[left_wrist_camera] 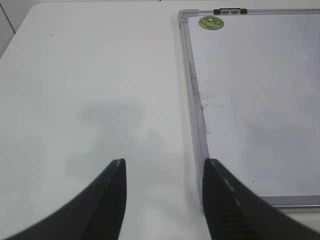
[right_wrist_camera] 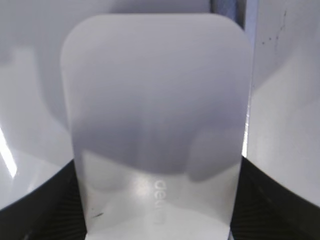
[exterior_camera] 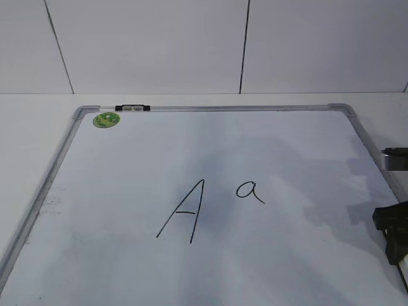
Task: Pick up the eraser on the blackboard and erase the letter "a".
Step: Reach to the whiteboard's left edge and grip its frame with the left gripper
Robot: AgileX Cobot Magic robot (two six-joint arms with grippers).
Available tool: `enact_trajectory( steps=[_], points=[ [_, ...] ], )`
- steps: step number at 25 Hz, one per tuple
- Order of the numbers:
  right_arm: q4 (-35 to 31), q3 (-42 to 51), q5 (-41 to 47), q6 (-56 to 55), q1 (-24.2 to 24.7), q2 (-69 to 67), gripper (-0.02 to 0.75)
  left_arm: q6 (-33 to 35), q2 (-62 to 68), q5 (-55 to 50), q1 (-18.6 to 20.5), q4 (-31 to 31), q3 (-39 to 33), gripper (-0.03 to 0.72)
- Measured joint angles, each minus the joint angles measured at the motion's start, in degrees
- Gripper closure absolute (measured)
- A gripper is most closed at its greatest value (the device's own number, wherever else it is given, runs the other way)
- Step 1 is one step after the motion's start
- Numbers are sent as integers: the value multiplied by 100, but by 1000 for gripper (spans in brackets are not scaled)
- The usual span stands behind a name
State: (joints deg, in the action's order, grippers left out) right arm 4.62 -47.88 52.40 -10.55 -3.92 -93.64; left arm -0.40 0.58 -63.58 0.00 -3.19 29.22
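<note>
The white blackboard [exterior_camera: 127,191] lies flat on the table, with a small black letter "a" [exterior_camera: 250,191] to the right of a taller capital "A" [exterior_camera: 185,210]. The white eraser [right_wrist_camera: 155,100] fills the right wrist view, with grey print on top. My right gripper [right_wrist_camera: 157,170] has a finger pressed against each long side of it. In the exterior view the eraser [exterior_camera: 395,158] and right gripper [exterior_camera: 390,229] sit at the board's right edge, well right of the "a". My left gripper [left_wrist_camera: 165,165] is open and empty over the table by the board's [left_wrist_camera: 260,100] corner.
A round green sticker [exterior_camera: 106,119] and a small black-and-silver clip [exterior_camera: 132,108] sit at the board's far left corner. White table surrounds the board, with a white panelled wall behind. Faint marker smudges run along the board's left frame [left_wrist_camera: 200,105].
</note>
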Motion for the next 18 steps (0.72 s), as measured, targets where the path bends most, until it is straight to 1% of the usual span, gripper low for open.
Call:
enact_trajectory(
  steps=[9, 18],
  points=[
    [-26, -25, 82, 25, 0, 0, 174, 0, 0, 0, 0, 0, 0, 317],
    [-122, -673, 765, 40, 0, 213, 175, 0, 0, 0, 0, 0, 0, 317]
  ],
)
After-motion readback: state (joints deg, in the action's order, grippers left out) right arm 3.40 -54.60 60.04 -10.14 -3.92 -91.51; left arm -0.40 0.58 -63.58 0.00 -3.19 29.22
